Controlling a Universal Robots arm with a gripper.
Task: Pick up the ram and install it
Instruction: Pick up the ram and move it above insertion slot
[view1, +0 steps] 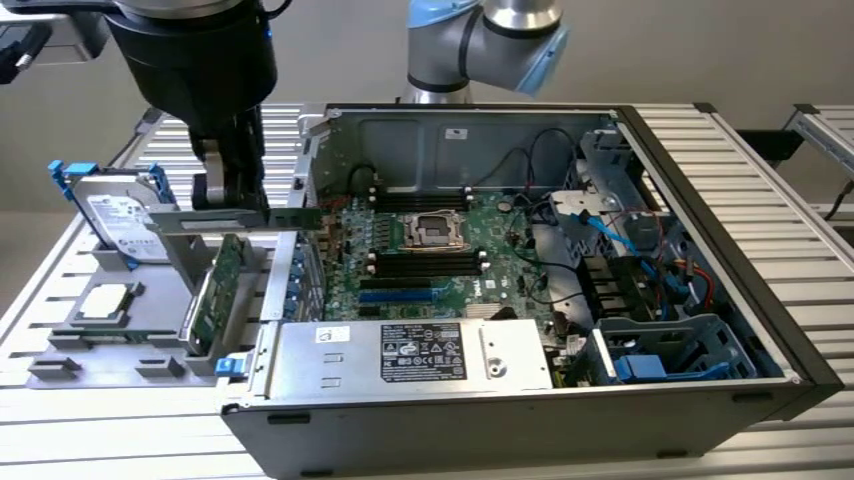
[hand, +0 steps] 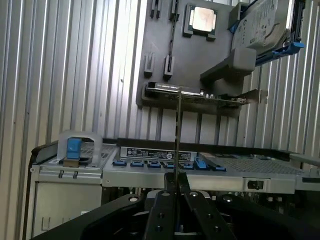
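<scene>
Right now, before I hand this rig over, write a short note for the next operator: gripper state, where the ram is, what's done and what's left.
Gripper: shut on the ram, gripping it by one end.
Ram: in the air, clear of the grey parts tray, close to the open computer case at its wall on the exterior view's left.
Done: the ram is picked up.
Left: the ram is not yet in any of the memory slots on the motherboard, so the install is not done.
</scene>
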